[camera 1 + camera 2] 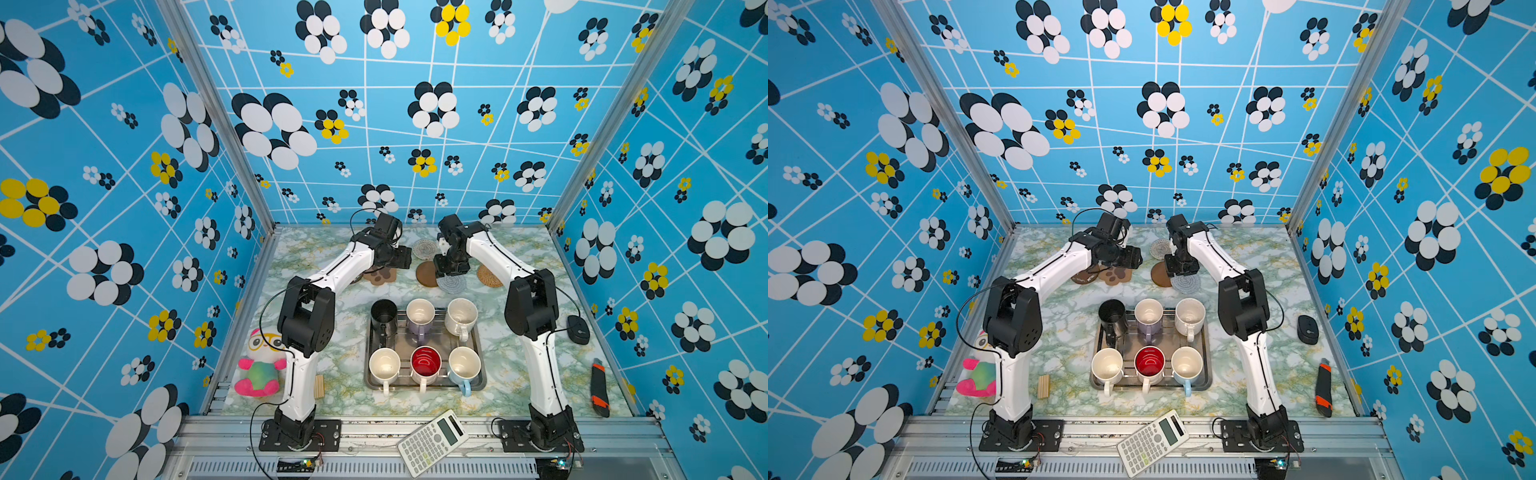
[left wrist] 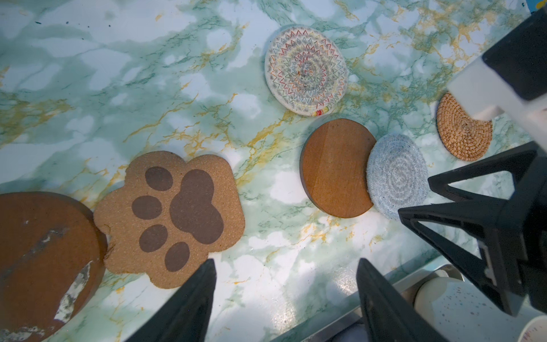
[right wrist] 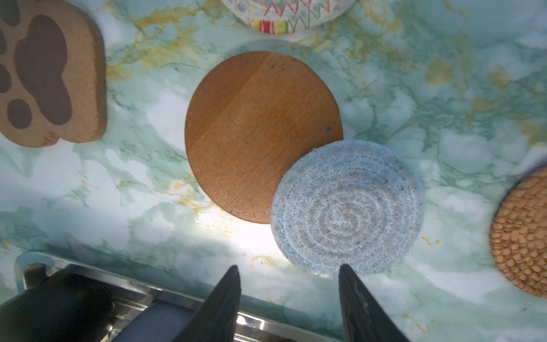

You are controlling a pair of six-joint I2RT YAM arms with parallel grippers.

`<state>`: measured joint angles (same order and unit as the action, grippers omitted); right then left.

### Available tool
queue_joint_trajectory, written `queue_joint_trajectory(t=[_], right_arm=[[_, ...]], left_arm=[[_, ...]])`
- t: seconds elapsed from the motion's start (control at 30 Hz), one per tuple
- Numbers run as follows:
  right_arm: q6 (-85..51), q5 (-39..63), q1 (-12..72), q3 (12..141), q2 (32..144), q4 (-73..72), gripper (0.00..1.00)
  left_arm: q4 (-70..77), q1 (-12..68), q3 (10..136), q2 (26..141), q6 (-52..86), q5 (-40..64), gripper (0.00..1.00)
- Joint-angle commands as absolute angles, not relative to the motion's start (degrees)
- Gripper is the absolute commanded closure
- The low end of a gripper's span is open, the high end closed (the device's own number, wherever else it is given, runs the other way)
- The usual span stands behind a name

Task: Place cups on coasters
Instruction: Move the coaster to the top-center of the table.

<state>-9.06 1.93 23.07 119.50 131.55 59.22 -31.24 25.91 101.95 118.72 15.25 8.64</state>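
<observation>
Our right gripper (image 3: 289,266) hangs with its jaws apart and nothing between them, just short of the grey-blue crocheted round coaster (image 3: 347,207), whose edge lies over the rim of the brown wooden disc coaster (image 3: 254,130). Our left gripper (image 2: 287,260), spread and empty too, hovers by the edge of the tan cork paw-print coaster (image 2: 174,216). Every cup lies behind both grippers, toward our bases, upright on the square metal tray (image 1: 438,336) with handles pointing at us. The black mug (image 1: 383,318) and plain white mug (image 1: 384,365) are on the left arm's side. The speckled cream mug (image 1: 461,318) and light blue mug (image 1: 464,365) are on the right's. The lavender mug (image 1: 419,320) and red-lined white mug (image 1: 426,363) are between. No coaster carries a cup yet; we judge the overlapping pair wants parting first, or a mug would sit tilted
</observation>
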Motion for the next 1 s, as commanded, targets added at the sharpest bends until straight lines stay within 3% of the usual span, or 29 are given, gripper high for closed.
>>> queue_joint_trajectory(t=[0.0, 0.5, 0.57, 0.97], right_arm=[[-7.1, -1.2, 23.8, 118.1, 131.7, 59.8, 0.44], [-4.5, -0.9, 25.2, 110.9, 130.7, 54.4, 0.41], [-4.4, -1.8, 25.4, 110.4, 130.8, 54.1, 0.37], [-4.1, -8.4, 25.7, 109.3, 132.1, 52.8, 0.39]], left_arm=[[-31.4, 26.2, 101.1, 116.8, 15.8, 9.4, 0.24], [-32.3, 26.2, 101.1, 117.1, 15.5, 8.6, 0.24], [-32.3, 26.2, 101.2, 117.1, 15.6, 8.7, 0.24], [-33.0, 26.1, 101.8, 117.3, 15.3, 8.3, 0.24]])
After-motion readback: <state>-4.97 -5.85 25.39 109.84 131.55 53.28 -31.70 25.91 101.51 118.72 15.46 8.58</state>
